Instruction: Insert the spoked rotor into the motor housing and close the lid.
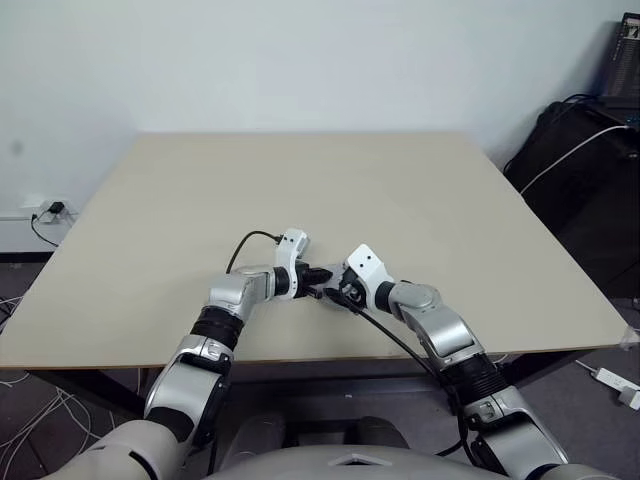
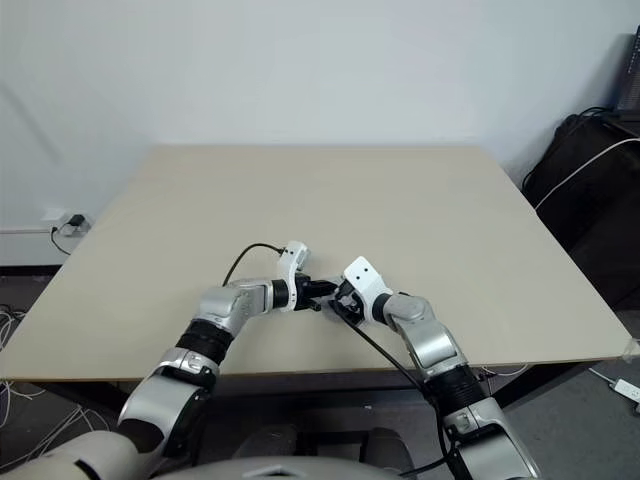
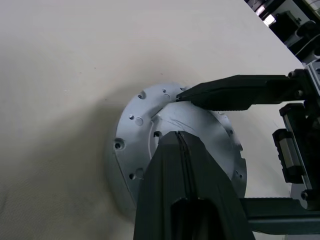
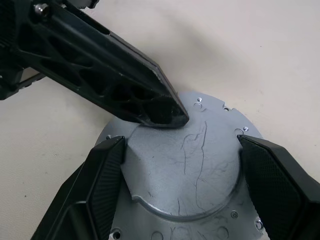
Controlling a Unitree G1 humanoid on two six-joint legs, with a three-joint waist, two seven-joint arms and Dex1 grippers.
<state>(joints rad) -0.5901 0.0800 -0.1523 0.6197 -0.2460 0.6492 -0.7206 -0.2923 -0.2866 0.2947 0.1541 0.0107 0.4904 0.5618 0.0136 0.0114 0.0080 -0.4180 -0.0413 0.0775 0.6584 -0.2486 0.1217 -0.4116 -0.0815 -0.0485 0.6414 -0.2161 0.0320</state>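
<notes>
The lid [image 4: 200, 175], smooth grey face up with a raised round centre and a flange of small holes, lies flat on the table [image 1: 350, 190] near its front edge. My right gripper [image 4: 181, 145] straddles the raised centre, one black finger [image 4: 107, 175] against each side of it. My left gripper [image 3: 179, 134] is shut and its joined tips [image 4: 165, 112] press down on the lid's top face from the other side. In the left eye view both grippers meet, left [image 1: 318, 276] and right [image 1: 335, 292]. The spoked rotor and the motor housing are hidden.
The table's front edge runs just behind my wrists. Black bags and equipment [image 1: 590, 170] with white cables stand past the right edge. A wall socket with plugs [image 1: 45, 212] sits low at the left. The far half of the tabletop is bare.
</notes>
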